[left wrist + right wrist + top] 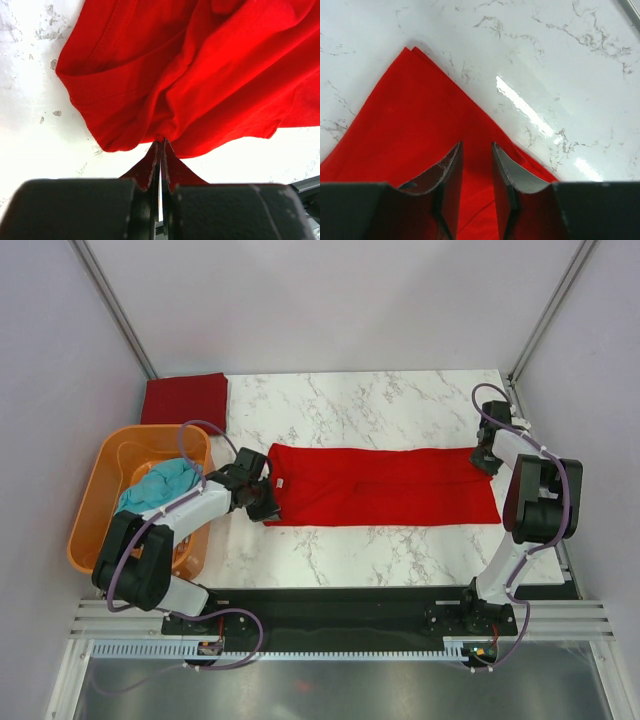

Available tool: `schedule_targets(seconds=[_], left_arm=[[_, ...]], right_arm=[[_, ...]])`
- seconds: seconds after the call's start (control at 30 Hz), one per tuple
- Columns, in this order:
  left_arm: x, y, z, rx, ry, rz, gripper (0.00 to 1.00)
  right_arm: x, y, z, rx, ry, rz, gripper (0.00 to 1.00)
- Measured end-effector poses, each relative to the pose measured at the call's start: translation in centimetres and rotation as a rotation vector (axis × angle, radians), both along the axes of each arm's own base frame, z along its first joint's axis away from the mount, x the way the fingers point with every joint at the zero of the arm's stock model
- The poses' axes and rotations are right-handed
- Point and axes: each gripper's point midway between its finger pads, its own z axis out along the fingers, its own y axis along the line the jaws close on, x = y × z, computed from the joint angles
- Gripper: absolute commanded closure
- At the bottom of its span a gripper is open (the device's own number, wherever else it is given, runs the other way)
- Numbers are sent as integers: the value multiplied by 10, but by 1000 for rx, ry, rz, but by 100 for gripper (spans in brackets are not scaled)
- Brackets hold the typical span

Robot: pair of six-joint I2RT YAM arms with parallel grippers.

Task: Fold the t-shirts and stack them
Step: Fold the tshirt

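The bright red t-shirt (pixel 385 486) lies as a long flat band across the marble table (pixel 360 405), its small white neck label (pixel 283 481) at the left end. My left gripper (pixel 264 496) is shut on that left end; in the left wrist view the cloth (pixel 200 65) bunches into the closed fingertips of the left gripper (pixel 162 143). My right gripper (pixel 485 458) sits over the shirt's far right corner. Its jaws stand a little apart, the right gripper (pixel 476 146) straddling red cloth (pixel 405 125). A maroon t-shirt (pixel 183 398) lies folded at the back left. A teal t-shirt (pixel 155 486) is crumpled in the basket.
The orange plastic basket (pixel 92 510) stands at the table's left edge, beside my left arm. Grey walls and metal posts enclose the table on three sides. A black base strip (pixel 340 605) runs along the near edge.
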Motion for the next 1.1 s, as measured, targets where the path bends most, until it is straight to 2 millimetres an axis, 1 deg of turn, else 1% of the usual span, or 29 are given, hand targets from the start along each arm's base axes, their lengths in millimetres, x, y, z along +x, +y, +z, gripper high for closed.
schedule_targets(seconds=[0.1, 0.13, 0.17, 0.3, 0.33, 0.43, 0.53, 0.63, 0.7, 0.73, 0.8, 0.83, 0.87, 0.9, 0.93, 1.03, 1.1], left_arm=[[0, 0, 3, -1, -8, -3, 98], [0, 1, 5, -1, -14, -3, 98], [0, 1, 7, -1, -21, -2, 98], [1, 4, 11, 14, -41, 0, 98], [0, 5, 10, 20, -39, -1, 98], [-1, 8, 8, 39, -34, 1, 98], [-2, 10, 7, 50, -32, 2, 98], [-2, 11, 7, 55, -29, 2, 98], [-3, 11, 6, 55, -26, 1, 98], [-3, 11, 5, 55, -22, 0, 97], [-4, 10, 4, 54, -15, -3, 95], [-5, 10, 4, 53, -11, -4, 92], [-5, 10, 4, 52, -7, -6, 83], [-5, 10, 5, 52, -7, -9, 79], [-5, 9, 7, 51, -9, -13, 73], [-4, 5, 11, 32, -10, -28, 68], [-3, 3, 13, 25, -11, -33, 66]], right_arm=[[-1, -2, -1, -8, 2, -8, 69], [-1, -3, -2, -10, 3, -9, 72], [0, -3, -3, -12, 3, -8, 74], [1, -5, -15, -22, 20, 6, 83], [4, -6, -15, -30, 12, 12, 87], [12, -8, -14, -44, -4, 22, 97], [24, -13, -13, -63, -32, 31, 98], [32, -15, -12, -71, -60, 42, 98], [38, -14, -12, -66, -85, 56, 96], [40, -14, -12, -62, -94, 64, 91], [44, -11, -11, -48, -111, 77, 85], [45, -10, -11, -40, -115, 82, 77], [45, -9, -11, -31, -116, 84, 73], [44, -8, -11, -24, -113, 81, 71], [43, -8, -10, -18, -103, 76, 70], [38, -7, -4, -4, -77, 61, 70], [34, -6, -1, 4, -66, 50, 71]])
